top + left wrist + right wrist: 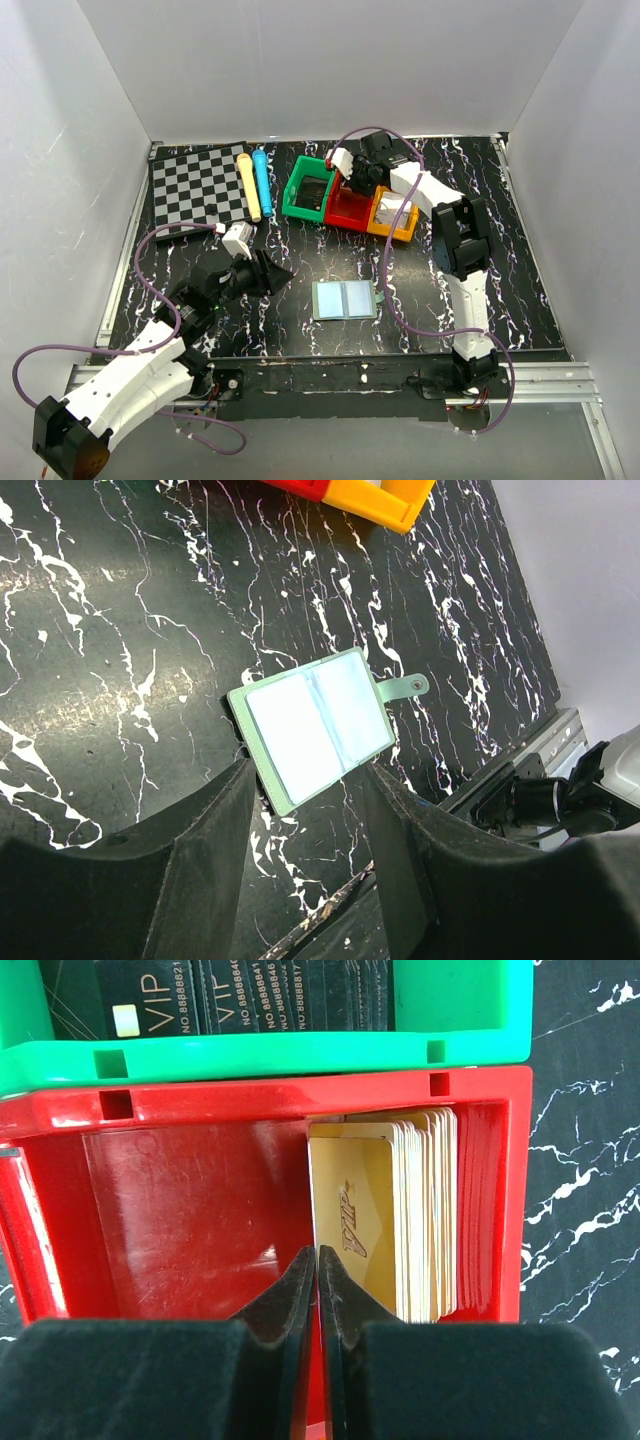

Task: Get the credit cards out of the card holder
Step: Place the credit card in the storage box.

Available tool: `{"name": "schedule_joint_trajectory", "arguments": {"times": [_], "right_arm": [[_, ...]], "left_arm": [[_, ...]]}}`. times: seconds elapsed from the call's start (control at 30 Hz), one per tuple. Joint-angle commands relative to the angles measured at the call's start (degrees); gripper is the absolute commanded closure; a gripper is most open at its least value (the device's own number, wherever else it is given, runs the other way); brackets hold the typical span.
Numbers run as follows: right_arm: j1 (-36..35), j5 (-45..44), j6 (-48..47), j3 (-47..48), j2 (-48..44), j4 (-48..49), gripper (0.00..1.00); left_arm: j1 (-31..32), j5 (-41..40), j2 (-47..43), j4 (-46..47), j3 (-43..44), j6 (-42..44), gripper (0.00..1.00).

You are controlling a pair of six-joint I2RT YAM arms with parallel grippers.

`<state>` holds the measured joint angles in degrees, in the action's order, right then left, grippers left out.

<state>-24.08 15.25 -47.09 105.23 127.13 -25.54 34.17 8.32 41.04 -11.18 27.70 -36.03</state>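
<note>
The card holder (345, 299) lies open and flat on the black marbled table, two pale blue panels with teal edging and a small tab. It also shows in the left wrist view (315, 730). No card shows in it. My left gripper (270, 272) is open and empty just left of the holder, its jaws part open well above the table. My right gripper (350, 185) is down in the red bin (345, 215), shut on the edge of a gold credit card (355, 1210) next to a stack of cards (430, 1210) standing there.
A green bin (300, 1055) with black VIP cards sits beside the red bin (270, 1100), and an orange bin (392, 228) on its other side. A checkerboard mat (195, 185), a yellow cylinder (248, 185) and a blue one (263, 182) lie at the back left.
</note>
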Motion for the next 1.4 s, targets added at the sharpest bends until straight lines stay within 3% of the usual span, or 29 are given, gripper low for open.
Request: {"name": "schedule_joint_trajectory", "arguments": {"times": [0.0, 0.57, 0.87, 0.97, 1.03, 1.07, 1.2, 1.27, 1.37], "right_arm": [[-0.1, -2.2, 0.9, 2.6, -0.4, 2.2, 0.88], [-0.3, -9.3, 6.4, 3.6, -3.2, 7.2, 0.84], [-1.8, -14.9, 11.1, -8.4, -17.3, 20.9, 0.83], [-2.9, -22.0, 17.4, -12.9, -23.2, 24.7, 0.81], [-4.0, -22.9, 23.8, -15.2, -27.0, 23.8, 0.74], [-4.7, -21.8, 27.5, -16.8, -29.4, 23.0, 0.65], [-5.8, -9.6, 46.2, -27.1, -39.7, 19.8, 0.43], [-5.8, -6.7, 54.2, -34.4, -45.7, 21.2, 0.16], [-6.7, -7.8, 60.3, -46.8, -55.8, 23.9, 0.13]], "left_arm": [[-0.4, -0.3, -0.1, -0.7, 1.1, 0.3, 0.53], [-0.4, -0.4, -0.6, -1.2, 1.1, 0.3, 0.53], [-0.4, -0.5, -0.8, -0.5, 0.8, -0.4, 0.53], [-0.4, -0.1, -1.1, -0.2, 0.6, -0.9, 0.53], [-0.4, -0.1, -1.3, 0.3, 0.3, -1.1, 0.53], [-0.4, 0.0, -1.4, 0.6, 0.2, -1.3, 0.53], [-0.4, 1.3, -0.5, 1.9, 0.2, -2.3, 0.52], [-0.4, 2.1, -0.3, 2.1, 0.2, -2.9, 0.52], [-0.4, 2.9, 0.0, 2.6, -0.3, -3.8, 0.52]]}}
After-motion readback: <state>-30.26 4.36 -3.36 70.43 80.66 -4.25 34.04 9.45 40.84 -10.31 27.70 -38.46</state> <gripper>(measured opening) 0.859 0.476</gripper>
